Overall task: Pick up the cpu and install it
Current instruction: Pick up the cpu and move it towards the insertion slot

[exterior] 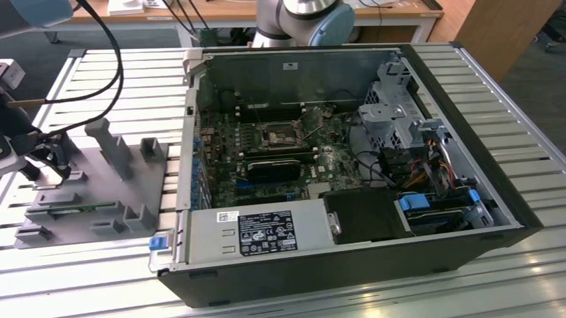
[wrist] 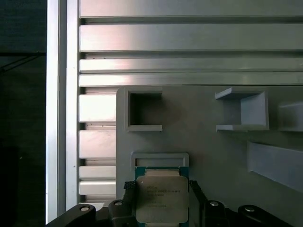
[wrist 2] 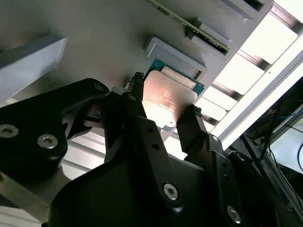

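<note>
Framing cut the arm (exterior: 303, 18) at the exterior view's top edge, and its wrist end was half lost past the exterior view's left edge, above the grey tray (exterior: 132, 202). In the second wrist view the gripper (wrist 2: 165, 97) pointed down at a tray pocket, jaws clasped on two opposite edges of the cpu (wrist 2: 169, 92), which looked seated there. Its black body hid the tray nearer the camera. The computer case (exterior: 354, 165) lay well apart.

the exterior view looks down from high, well back, over the whole tabletop (exterior: 495, 99); both wrist views look closely onto the grey tray (wrist: 208, 142), sharing the cpu (wrist 2: 168, 97)
</note>
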{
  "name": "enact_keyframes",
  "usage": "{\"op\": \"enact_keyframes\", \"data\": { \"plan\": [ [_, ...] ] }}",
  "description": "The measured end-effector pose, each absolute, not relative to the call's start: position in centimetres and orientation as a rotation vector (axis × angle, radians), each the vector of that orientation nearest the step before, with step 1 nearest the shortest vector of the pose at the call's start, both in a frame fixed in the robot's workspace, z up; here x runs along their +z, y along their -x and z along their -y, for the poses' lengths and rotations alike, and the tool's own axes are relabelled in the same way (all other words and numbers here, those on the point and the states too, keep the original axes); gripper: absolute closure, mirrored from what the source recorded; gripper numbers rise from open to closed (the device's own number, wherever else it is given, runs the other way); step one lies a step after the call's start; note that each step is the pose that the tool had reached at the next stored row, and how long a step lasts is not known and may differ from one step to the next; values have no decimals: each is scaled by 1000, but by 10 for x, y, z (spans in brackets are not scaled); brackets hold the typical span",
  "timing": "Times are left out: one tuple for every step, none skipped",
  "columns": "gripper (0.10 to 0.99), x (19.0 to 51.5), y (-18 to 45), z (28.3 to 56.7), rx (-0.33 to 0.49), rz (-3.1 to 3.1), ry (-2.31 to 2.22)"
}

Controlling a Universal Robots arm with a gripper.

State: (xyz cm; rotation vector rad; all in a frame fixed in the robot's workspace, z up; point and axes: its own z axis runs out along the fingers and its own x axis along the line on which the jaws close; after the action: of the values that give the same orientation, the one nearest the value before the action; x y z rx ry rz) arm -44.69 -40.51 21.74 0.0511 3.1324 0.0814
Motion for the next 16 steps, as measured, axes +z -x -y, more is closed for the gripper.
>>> {"op": "enact_keyframes", "data": {
  "plan": [
    [553,218,447,405,82,-3132,-51],
    [553,218,447,405,82,-3132,-51],
    [553,218,447,405,82,-3133,-51],
    [553,218,447,405,82,-3132,-51],
    [553,218,447,405,83,-3132,-51],
    [553,218,447,405,83,-3133,-51],
    [553,218,447,405,83,-3133,-51],
    [553,218,447,405,83,-3133,-51],
    [553,218,447,405,83,-3132,-51],
    [553,218,447,405,83,-3133,-51],
    [553,218,447,405,83,-3132,-51],
    [553,218,447,405,83,-3133,-51],
    [553,218,447,405,83,-3133,-51],
    [553,218,447,405,83,-3133,-51],
    [553,218,447,405,83,-3133,-51],
    [553,219,447,405,82,-3133,-51]
  ]
}}
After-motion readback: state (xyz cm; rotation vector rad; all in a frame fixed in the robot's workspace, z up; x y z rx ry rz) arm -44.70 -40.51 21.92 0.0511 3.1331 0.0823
